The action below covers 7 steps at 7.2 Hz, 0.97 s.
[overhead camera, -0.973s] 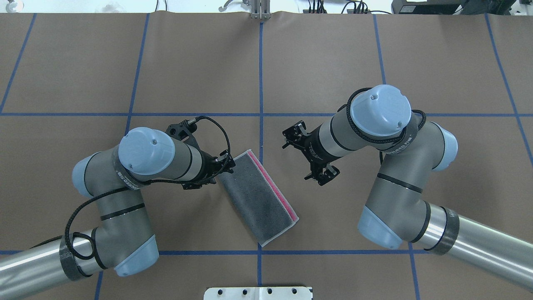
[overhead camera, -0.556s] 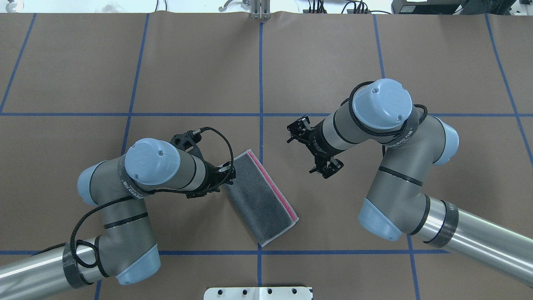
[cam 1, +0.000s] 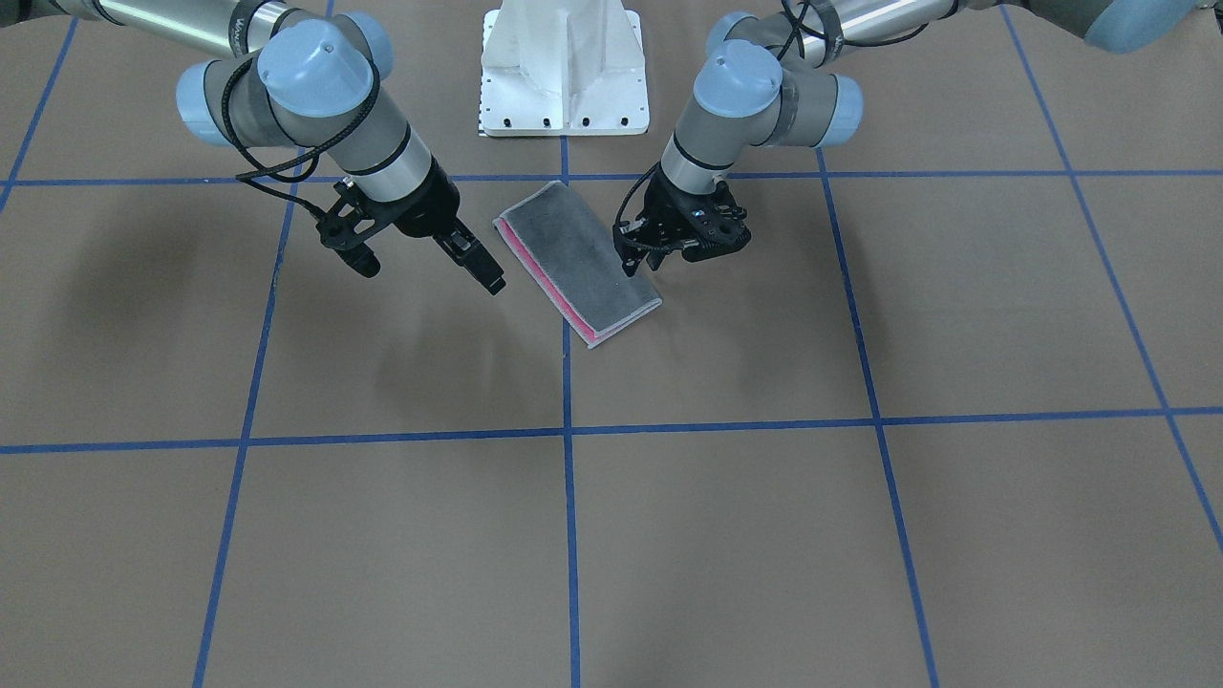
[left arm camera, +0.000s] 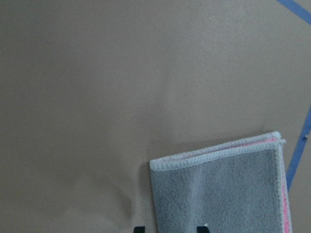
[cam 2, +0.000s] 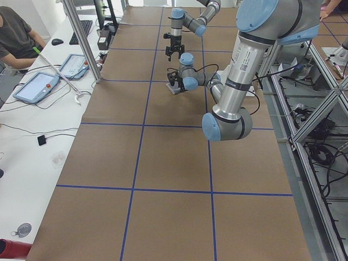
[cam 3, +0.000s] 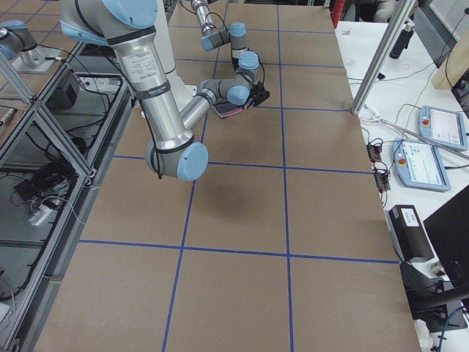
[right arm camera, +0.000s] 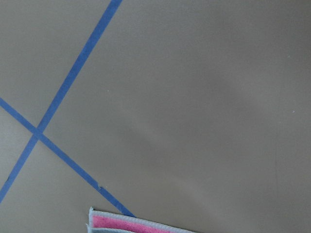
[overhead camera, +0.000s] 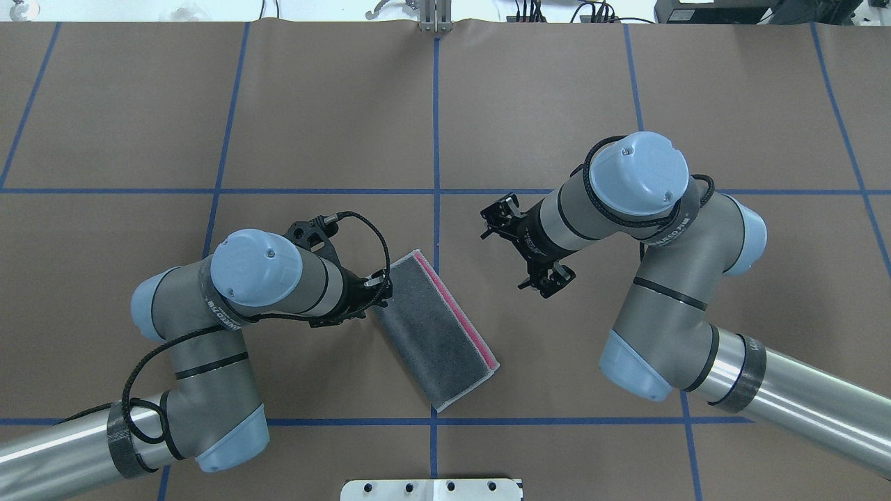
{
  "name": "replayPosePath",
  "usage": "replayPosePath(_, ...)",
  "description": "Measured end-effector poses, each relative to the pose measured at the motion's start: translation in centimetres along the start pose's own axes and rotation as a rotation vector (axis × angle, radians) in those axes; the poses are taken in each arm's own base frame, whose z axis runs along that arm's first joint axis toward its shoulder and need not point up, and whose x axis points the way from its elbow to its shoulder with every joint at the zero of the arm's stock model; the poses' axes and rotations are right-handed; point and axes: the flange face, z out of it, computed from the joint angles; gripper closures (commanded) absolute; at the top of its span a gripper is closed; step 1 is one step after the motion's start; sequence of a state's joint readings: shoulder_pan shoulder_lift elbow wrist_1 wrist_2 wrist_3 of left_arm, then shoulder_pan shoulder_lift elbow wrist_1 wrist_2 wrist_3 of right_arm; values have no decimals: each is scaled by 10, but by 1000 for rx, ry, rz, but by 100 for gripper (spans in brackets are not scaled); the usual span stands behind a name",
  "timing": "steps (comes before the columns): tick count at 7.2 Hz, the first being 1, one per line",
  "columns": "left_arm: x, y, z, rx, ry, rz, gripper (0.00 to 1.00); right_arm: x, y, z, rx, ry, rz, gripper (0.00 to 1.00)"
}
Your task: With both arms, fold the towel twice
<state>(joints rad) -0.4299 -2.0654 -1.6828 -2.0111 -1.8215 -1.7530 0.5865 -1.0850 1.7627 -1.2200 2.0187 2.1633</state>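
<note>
On brown table (overhead camera: 557, 104), blue tape grid (overhead camera: 436, 104), folded towel (overhead camera: 431, 327), white bench (cam 2: 49, 114) alongside.

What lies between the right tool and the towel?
No object: in the overhead view, bare brown table with a blue tape line separates the right tool from the towel.

The counter (overhead camera: 529, 90) wears a brown paper cover crossed by blue tape lines (overhead camera: 436, 118) that form a grid of large squares. Along its far edge runs a white side counter (cam 2: 32, 163) carrying two touchscreen pendants (cam 2: 37, 87), a keyboard (cam 2: 86, 30), a mouse (cam 2: 57, 41) and loose cables. A seated person (cam 2: 13, 32) in a dark shirt is at that side counter's corner. An aluminium post (cam 2: 81, 41) rises from the seam between the two surfaces. A black box (cam 3: 409, 233) lies near the other end.
</note>
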Motion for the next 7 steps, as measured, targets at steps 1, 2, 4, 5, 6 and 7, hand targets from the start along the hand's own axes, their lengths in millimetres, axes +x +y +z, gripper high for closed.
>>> replayPosePath(1, -1, 1, 1, -2, -3, 1, 54, 0, -1, 0, 1, 1, 1, 0)
replayPosePath(2, 0, 0, 2, -2, -3, 4, 54, 0, -1, 0, 1, 1, 1, 0)
replayPosePath(4, 1, -7, 0, 7, 1, 6, 54, 0, 0, 0, 0, 1, 0, 0)
replayPosePath(5, 0, -9, 2, 9, -1, 6, 54, 1, 0, 0, -1, 1, 0, 0)
replayPosePath(6, 0, -10, 5, 10, -5, 5, 54, 1, 0, 1, -1, 2, 0, 0)
replayPosePath(7, -1, -10, 7, 10, -7, 5, 54, 1, 0, 1, 0, 3, 1, 0)
